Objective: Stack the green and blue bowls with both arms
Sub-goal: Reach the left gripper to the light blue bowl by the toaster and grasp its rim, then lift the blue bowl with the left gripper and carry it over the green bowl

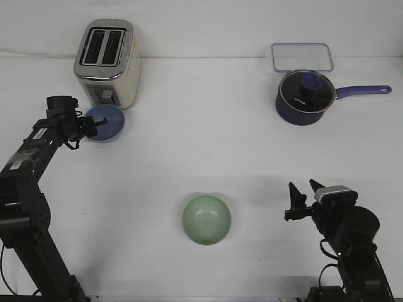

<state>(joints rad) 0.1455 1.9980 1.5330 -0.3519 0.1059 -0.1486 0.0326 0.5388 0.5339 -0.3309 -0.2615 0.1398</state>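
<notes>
The periwinkle blue bowl (pixel 110 122) sits at the far left, just in front of the toaster. My left gripper (pixel 96 127) is at the bowl's left rim, with one finger reaching over the rim into the bowl, and looks shut on it. The pale mint green bowl (pixel 206 219) stands upright and empty on the table at the near centre, with nothing touching it. My right gripper (pixel 301 196) is near the front right, well to the right of the green bowl. Its fingers are spread open and empty.
A silver toaster (pixel 107 63) stands at the back left, right behind the blue bowl. A dark navy saucepan with a glass lid (pixel 305 95) and a long handle is at the back right. A clear rectangular lid (pixel 302 56) lies behind it.
</notes>
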